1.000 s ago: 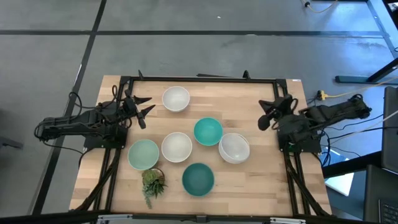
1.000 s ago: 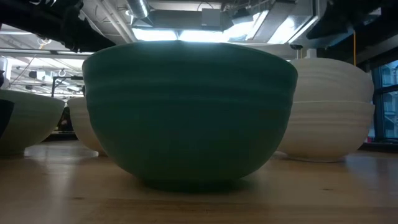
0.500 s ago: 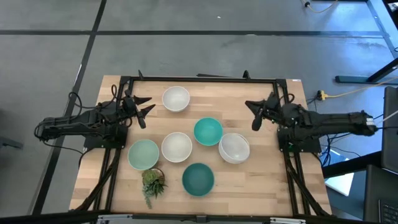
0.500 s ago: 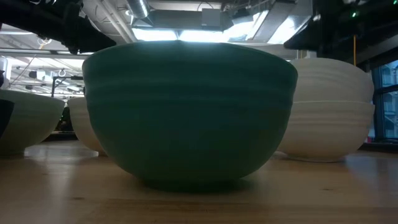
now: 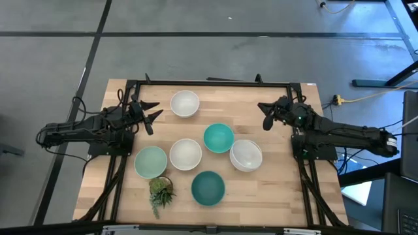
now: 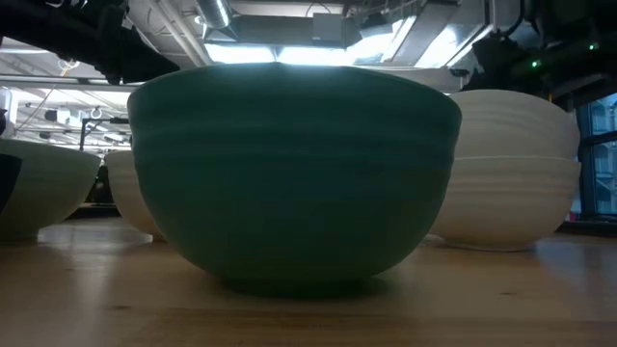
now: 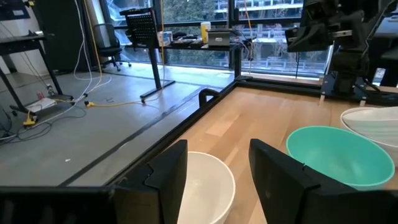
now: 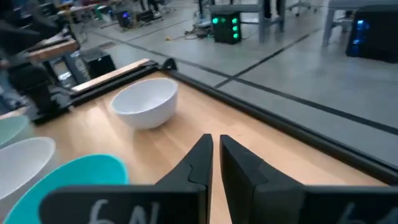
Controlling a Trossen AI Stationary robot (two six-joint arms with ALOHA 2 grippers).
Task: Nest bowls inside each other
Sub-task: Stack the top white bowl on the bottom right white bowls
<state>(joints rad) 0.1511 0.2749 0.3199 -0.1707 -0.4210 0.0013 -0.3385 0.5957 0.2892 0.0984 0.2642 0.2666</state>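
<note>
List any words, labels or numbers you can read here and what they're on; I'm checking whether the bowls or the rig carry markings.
"6N": pale characters on the dark body of the right gripper, at the near edge of the right wrist view; cropped and blurred, so uncertain.
Bowls: no print visible on the dark teal bowl, the stacked white bowls or the lone white bowl.
Nothing else in the room is readable.
</note>
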